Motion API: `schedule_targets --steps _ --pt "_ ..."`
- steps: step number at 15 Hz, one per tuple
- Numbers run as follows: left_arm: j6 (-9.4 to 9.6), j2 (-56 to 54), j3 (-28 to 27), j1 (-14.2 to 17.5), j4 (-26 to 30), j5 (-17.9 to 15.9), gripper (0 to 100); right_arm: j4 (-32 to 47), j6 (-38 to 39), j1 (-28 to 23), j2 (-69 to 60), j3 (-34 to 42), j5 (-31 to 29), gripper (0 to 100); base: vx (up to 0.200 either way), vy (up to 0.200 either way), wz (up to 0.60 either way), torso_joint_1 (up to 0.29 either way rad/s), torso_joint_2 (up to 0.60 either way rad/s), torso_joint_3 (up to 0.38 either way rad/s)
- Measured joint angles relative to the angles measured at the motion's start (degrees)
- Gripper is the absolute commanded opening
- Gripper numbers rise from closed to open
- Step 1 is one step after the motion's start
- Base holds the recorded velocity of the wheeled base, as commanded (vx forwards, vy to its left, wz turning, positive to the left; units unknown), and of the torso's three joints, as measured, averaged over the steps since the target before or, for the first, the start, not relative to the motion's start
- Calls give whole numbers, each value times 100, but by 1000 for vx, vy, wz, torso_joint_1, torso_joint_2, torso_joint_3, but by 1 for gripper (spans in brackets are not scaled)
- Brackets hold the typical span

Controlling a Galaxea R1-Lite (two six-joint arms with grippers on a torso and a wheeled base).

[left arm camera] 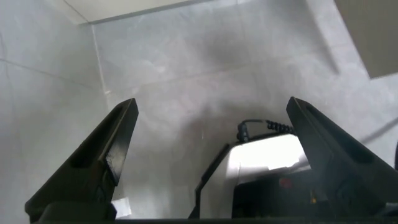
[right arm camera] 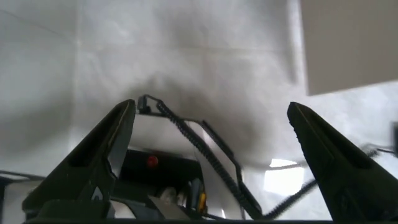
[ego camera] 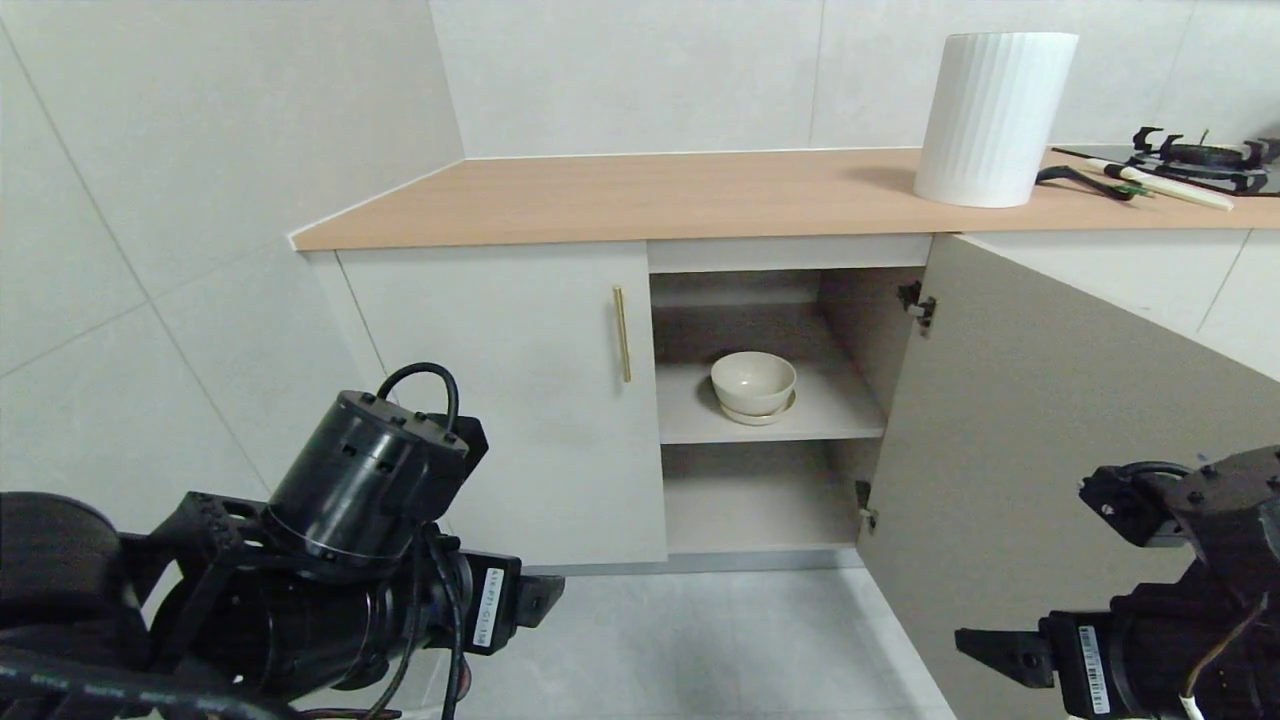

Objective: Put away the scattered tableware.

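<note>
With the left claw (left arm camera: 211, 106) and right claw (right arm camera: 210, 106) both spread and empty, and the cream ceramic bowl (ego camera: 753, 381) stacked on a small plate (ego camera: 757, 413) on the upper cabinet shelf (ego camera: 840, 410), a careless right-arm swing could strike the open grey cabinet door (ego camera: 1000, 420).

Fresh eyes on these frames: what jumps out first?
The open cabinet under the counter, with a bowl on a plate on its shelf. Then the tall white ribbed cylinder at the counter's right end. The left gripper and right gripper hang open above the floor.
</note>
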Motion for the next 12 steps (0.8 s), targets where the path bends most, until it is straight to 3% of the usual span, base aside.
schedule_targets --steps 3,5,12 --pt "0 -4 0 -2 0 2 100 24 33 -194 -22 127 -115 100 0 -200 0 9 1 2" --pt "0 -11 0 0 -1 5 100 16 35 -592 -33 239 -115 100 0 -200 0 5 2 2" --pt "0 -54 2 2 13 2 100 416 -17 -2253 -488 525 -108 100 0 0 0 0 0 0"
